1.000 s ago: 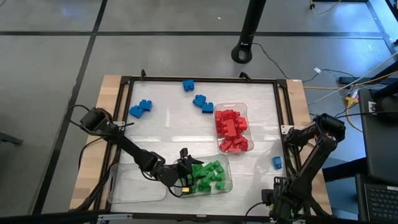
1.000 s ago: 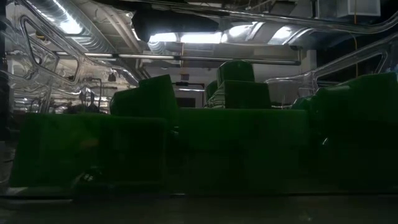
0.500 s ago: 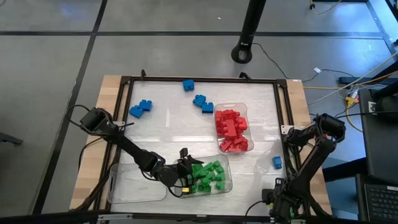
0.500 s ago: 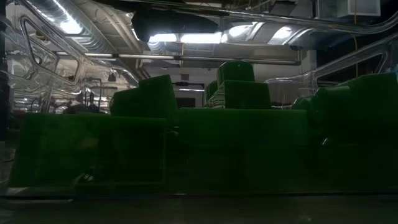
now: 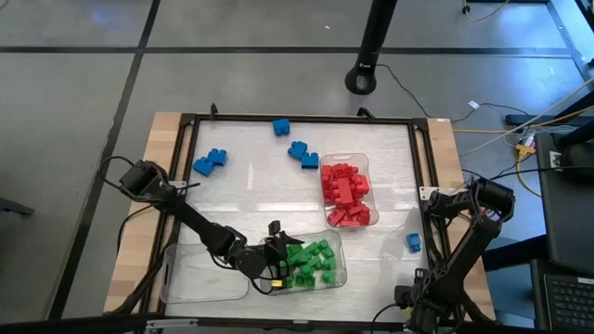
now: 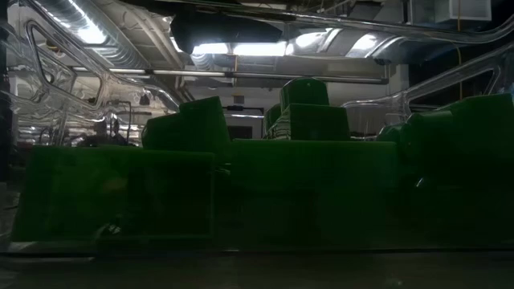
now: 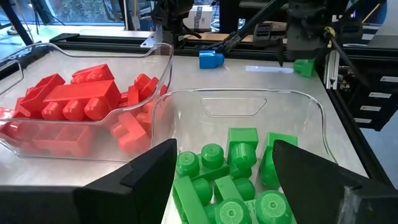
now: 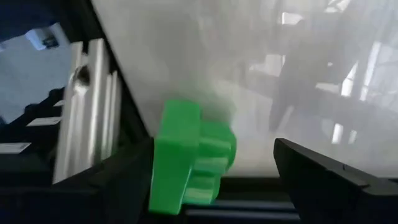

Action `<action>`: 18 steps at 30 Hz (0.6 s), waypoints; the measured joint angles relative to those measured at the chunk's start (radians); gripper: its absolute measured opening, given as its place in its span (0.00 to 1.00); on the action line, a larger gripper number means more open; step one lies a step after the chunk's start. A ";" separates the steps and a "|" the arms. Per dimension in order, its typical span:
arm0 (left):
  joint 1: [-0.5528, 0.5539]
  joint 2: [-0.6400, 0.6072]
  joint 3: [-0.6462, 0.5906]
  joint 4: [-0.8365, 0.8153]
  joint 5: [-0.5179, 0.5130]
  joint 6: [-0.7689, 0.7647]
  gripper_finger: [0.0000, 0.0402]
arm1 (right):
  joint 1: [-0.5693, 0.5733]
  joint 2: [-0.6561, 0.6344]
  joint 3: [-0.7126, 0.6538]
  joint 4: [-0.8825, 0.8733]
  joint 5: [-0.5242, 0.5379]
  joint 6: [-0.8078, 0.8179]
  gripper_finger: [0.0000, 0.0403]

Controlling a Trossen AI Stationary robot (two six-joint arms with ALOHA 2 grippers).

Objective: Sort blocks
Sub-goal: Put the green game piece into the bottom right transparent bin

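My left gripper (image 5: 278,252) hangs open over the left end of a clear tray (image 5: 336,276) that holds several green blocks (image 7: 230,180); its fingers (image 7: 149,180) stand apart above them and hold nothing. At the table's near right corner my right gripper (image 5: 415,301) points steeply down, open, over a lone green block (image 8: 186,155) that lies on the table beside the black frame rail. The fingers stand on either side of it, apart from it. That block (image 7: 303,67) also shows in the left wrist view, under the right arm.
A clear tray (image 5: 322,167) of red blocks (image 5: 345,192) stands behind the green one, and an empty clear tray (image 5: 200,276) lies to its left. Blue blocks lie loose at the far left (image 5: 210,162), far middle (image 5: 280,126) (image 5: 302,153) and right (image 5: 413,242). A black frame (image 5: 297,119) rims the table.
My right gripper has sunk toward the table at the near right corner, still open. My left gripper has kept still over the green tray.
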 joint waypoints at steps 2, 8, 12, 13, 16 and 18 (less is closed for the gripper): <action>0.000 0.000 0.000 0.001 0.000 0.000 0.64 | -0.002 0.011 0.000 -0.003 0.021 -0.013 0.82; 0.000 0.000 0.000 0.001 0.000 -0.002 0.64 | -0.002 0.039 0.004 -0.042 0.042 -0.048 0.82; 0.000 0.000 0.000 0.001 0.000 -0.002 0.64 | -0.003 0.044 0.004 -0.048 0.038 -0.072 0.78; 0.000 0.000 0.000 0.001 0.000 -0.002 0.64 | -0.003 0.044 0.004 -0.049 0.034 -0.073 0.76; 0.000 0.000 0.000 0.001 0.000 -0.002 0.64 | -0.004 0.044 0.003 -0.054 0.023 -0.071 0.69; 0.000 0.000 0.000 0.001 0.000 -0.002 0.64 | -0.004 0.045 0.003 -0.058 0.023 -0.071 0.63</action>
